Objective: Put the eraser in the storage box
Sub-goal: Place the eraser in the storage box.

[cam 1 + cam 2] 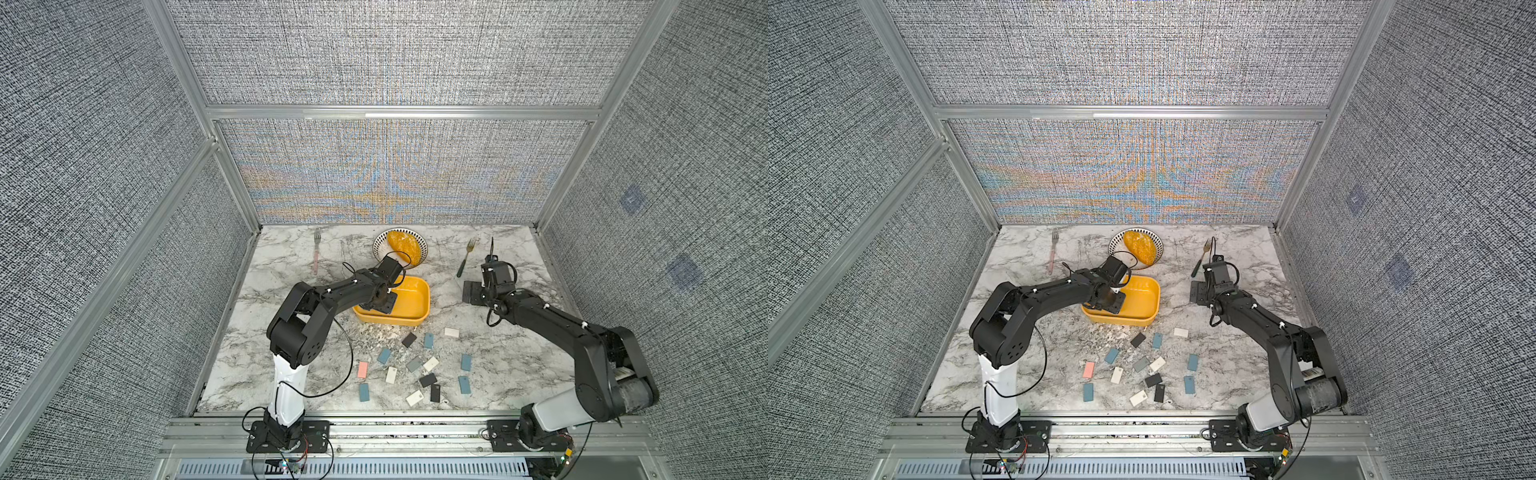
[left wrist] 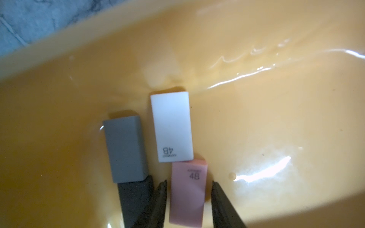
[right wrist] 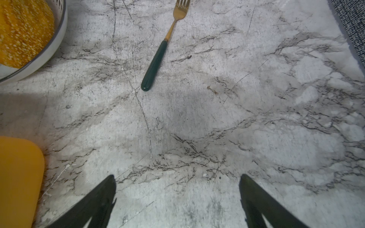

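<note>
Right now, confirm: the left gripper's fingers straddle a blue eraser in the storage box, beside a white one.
Wrong colour: the left wrist view shows a pink eraser between the fingers of the left gripper, not blue. It does lie in the storage box beside a white eraser.

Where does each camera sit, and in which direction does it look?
Both top views: high behind the arm bases, looking down and forward at the table and storage box; left arm and right arm show whole.
Left wrist: on the left arm, facing down into the storage box; left gripper shows, open either side of the pink eraser.
Right wrist: on the right arm, facing low toward the back, at the green-handled fork and plate; right gripper shows, open.
Shared: all four views show the storage box.
</note>
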Controlling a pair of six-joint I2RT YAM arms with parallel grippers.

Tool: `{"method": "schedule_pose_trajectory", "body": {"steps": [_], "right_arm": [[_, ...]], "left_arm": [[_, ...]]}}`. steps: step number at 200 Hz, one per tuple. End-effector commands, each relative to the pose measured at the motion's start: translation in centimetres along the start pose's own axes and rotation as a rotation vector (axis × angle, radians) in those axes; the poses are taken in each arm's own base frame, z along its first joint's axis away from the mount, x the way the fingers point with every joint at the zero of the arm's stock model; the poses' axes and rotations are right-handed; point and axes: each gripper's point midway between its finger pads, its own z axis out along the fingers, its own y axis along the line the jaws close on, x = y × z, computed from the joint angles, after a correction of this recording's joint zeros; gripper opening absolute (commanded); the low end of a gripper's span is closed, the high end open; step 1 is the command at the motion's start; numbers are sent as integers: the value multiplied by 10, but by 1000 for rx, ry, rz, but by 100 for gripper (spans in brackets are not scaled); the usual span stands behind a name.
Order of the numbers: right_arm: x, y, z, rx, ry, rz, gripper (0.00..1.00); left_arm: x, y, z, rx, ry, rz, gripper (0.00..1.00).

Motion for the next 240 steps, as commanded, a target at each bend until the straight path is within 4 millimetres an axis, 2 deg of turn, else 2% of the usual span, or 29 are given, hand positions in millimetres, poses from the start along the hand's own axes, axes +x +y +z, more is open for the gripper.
{"method": "schedule_pose_trajectory", "body": {"steps": [1, 22, 27, 72, 95, 109, 134, 163, 191, 220, 240], "right_arm": [[-2, -2, -2, 9, -8, 2, 98], [-1, -1, -3, 5, -6, 3, 98], [-1, -1, -3, 5, -6, 3, 98], [-1, -1, -3, 2, -6, 5, 98], [-1, 1, -3, -1, -6, 1, 98], [0, 1, -2, -2, -4, 3, 98], [0, 4, 0, -12, -4, 4, 98], [2, 9, 2, -26, 3, -1, 98], [2, 14, 4, -33, 4, -8, 98], [3, 19, 5, -38, 7, -16, 98], [3, 23, 4, -42, 6, -23, 98]], "left_arm": [[-4, -2, -5, 15, -11, -12, 45], [-6, -3, -9, 22, -11, -14, 49], [-13, -3, -21, 29, -39, -18, 51], [-28, -4, -53, 51, -88, -19, 56], [-32, -2, -85, 68, -126, -21, 56], [-27, 5, -110, 55, -148, -25, 56], [-1, 18, -149, 46, -171, -43, 58], [42, 19, -172, 102, -151, -66, 59], [86, 15, -173, 164, -99, -122, 60], [128, 12, -159, 176, -26, -162, 60], [148, 6, -150, 176, 17, -168, 60]]}}
